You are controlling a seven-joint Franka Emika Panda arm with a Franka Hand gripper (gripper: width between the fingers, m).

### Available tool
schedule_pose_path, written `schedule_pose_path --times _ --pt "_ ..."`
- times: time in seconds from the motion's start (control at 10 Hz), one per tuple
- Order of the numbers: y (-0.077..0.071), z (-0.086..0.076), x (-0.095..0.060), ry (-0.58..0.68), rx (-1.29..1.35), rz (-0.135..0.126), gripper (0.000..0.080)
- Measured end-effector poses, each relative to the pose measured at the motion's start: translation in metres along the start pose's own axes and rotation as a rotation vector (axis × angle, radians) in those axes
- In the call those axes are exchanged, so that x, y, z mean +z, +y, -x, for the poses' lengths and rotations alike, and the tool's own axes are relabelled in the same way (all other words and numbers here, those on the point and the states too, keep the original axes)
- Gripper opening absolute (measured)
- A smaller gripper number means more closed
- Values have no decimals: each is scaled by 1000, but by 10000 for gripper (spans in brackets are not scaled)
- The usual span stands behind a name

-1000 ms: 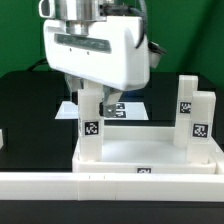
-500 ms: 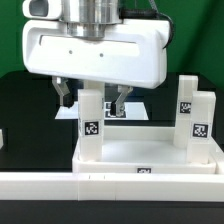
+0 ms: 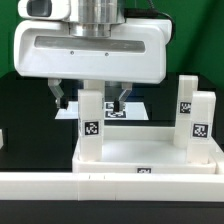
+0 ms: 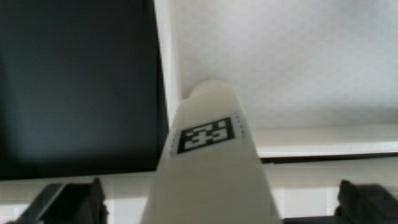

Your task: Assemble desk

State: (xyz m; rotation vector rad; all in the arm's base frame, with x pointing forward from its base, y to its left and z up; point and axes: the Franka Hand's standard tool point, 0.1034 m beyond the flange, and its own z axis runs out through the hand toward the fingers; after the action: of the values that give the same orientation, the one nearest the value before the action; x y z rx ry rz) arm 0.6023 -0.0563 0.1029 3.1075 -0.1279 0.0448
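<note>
The white desk top [image 3: 150, 152] lies flat with its rim up. Four white tagged legs stand upright in it: two at the exterior view's left [image 3: 90, 125], one behind the other, and two at the exterior view's right [image 3: 186, 103] [image 3: 203, 120]. My gripper [image 3: 92, 100] is open, and its fingers [image 3: 62, 97] straddle the top of a left leg with a gap on each side. In the wrist view that leg [image 4: 210, 150] rises between the two dark fingertips [image 4: 71, 205], midway in my gripper [image 4: 217, 205].
A low white border wall [image 3: 100, 185] runs along the front. The marker board [image 3: 128, 110] lies on the black table behind the desk top. A small white object [image 3: 2, 138] shows at the exterior view's left edge.
My gripper has turned square to the camera, so its open fingers now straddle a left leg. The legs and desk top have not moved.
</note>
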Motion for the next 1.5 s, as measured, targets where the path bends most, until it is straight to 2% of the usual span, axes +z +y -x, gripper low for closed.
schedule_pose_path --times 0.3,0.4,0.5,0.6,0.7,0.9,1.5 --pt "4 1 2 10 -129 6 649" --pt "4 1 2 9 -133 6 624" --pt "4 2 2 9 -131 6 494" --pt "4 2 2 9 -131 6 494" --pt "4 2 2 9 -124 5 300" --pt "4 2 2 9 -98 5 289" --pt "11 3 2 8 289 5 291"
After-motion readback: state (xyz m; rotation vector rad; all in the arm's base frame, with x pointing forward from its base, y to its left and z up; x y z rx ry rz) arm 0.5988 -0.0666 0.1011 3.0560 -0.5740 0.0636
